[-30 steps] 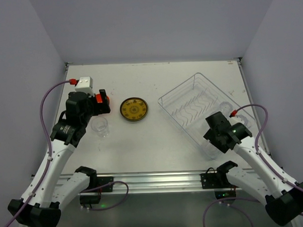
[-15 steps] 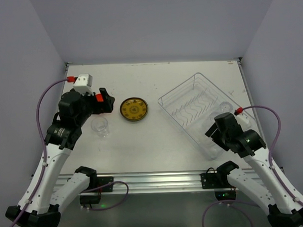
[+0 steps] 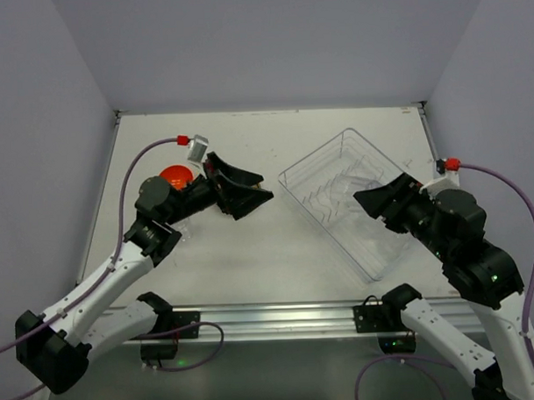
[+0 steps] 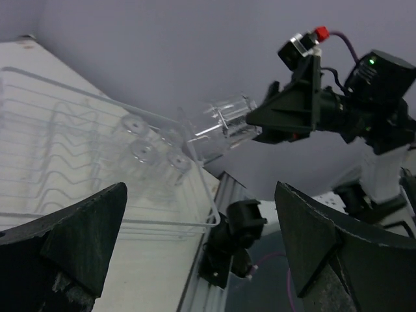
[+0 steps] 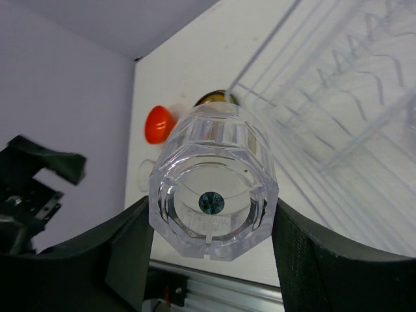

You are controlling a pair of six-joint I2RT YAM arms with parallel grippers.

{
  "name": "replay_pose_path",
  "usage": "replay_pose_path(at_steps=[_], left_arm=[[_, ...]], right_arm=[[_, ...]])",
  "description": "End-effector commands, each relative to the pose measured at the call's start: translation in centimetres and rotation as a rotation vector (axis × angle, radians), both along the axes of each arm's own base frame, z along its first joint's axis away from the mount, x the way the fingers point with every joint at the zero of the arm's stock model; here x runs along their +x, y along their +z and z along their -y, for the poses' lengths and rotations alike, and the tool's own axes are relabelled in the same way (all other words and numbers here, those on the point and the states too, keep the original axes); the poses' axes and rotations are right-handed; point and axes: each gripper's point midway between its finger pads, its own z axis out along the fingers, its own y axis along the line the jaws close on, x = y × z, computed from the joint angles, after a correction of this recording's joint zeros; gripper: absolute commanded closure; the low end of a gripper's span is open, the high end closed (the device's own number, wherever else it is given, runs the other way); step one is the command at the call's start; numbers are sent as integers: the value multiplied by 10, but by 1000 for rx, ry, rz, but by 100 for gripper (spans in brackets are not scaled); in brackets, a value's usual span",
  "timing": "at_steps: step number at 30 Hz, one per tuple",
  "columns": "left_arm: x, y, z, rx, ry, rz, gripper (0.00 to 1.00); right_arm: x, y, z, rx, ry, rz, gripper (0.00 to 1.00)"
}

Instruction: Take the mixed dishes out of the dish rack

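Note:
My right gripper point(image 5: 211, 250) is shut on a clear plastic cup point(image 5: 213, 188) and holds it on its side, above the dish rack's point(image 3: 336, 176) middle. The left wrist view shows that cup point(image 4: 224, 122) in the air above the rack point(image 4: 58, 156), where four more clear cups point(image 4: 144, 152) stand. My left gripper point(image 3: 253, 190) is wide open and empty, pointing right, and hides the olive-yellow plate point(image 5: 214, 98) from above. The orange bowl point(image 3: 175, 177) sits on the table at the left. Another clear cup point(image 5: 144, 175) stands near it.
The rack's wire plate holder point(image 3: 333, 196) has no plates in it. The table's near edge rail point(image 3: 271, 318) runs between the arm bases. Grey walls close in the left, back and right sides.
My left gripper has drawn off the orange bowl and swung right over the yellow plate, jaws open. My right gripper has risen out of the rack holding a cup.

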Motion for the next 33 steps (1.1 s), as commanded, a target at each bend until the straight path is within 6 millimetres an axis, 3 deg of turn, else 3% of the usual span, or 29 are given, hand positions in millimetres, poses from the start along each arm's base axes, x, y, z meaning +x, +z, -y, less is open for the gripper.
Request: replay_pose_path(at_steps=[1, 3, 5, 6, 13, 18, 21, 22, 24, 25, 26, 27, 28, 29, 30, 31, 32, 33], left_arm=[[-40, 48, 24, -162, -189, 153, 0], [-38, 45, 27, -191, -173, 140, 0], [-49, 50, 28, -255, -197, 176, 0], [-49, 51, 31, -269, -202, 182, 0], [-91, 57, 54, -362, -362, 187, 0], [-107, 64, 66, -402, -439, 196, 10], [-109, 66, 74, -401, -459, 196, 32], [-110, 67, 75, -401, -463, 200, 49], [-110, 65, 75, -397, -459, 207, 69], [-109, 65, 75, -397, -451, 209, 89], [-110, 66, 73, -397, -447, 221, 100], [-108, 62, 74, -373, -432, 234, 100], [-112, 64, 68, -367, -422, 250, 100], [-107, 53, 71, -314, -401, 215, 100], [-101, 48, 70, -274, -348, 239, 100], [-93, 56, 58, -271, -255, 229, 100], [-75, 19, 63, -96, -176, 155, 100], [-60, 9, 57, -7, -81, 119, 100]], right_arm=[[-8, 68, -50, 132, 290, 226, 93], [-13, 81, -58, 152, 345, 260, 93], [-18, 87, -62, 182, 376, 271, 93], [-29, 99, -69, 221, 444, 321, 94], [-43, 107, -87, 282, 584, 395, 93], [-40, 106, -90, 269, 605, 446, 93], [-43, 103, -100, 275, 679, 462, 93], [-43, 99, -103, 273, 702, 451, 92], [-41, 91, -107, 263, 719, 438, 92], [-39, 89, -107, 259, 717, 437, 92], [-37, 89, -105, 253, 704, 446, 92], [-36, 87, -105, 245, 700, 450, 91], [-36, 88, -105, 237, 705, 461, 87], [-36, 86, -106, 210, 718, 482, 75], [-33, 83, -105, 201, 706, 482, 16], [-27, 79, -103, 188, 674, 474, 1], [-7, 62, -88, 120, 539, 416, 1], [3, 60, -74, 72, 442, 396, 1]])
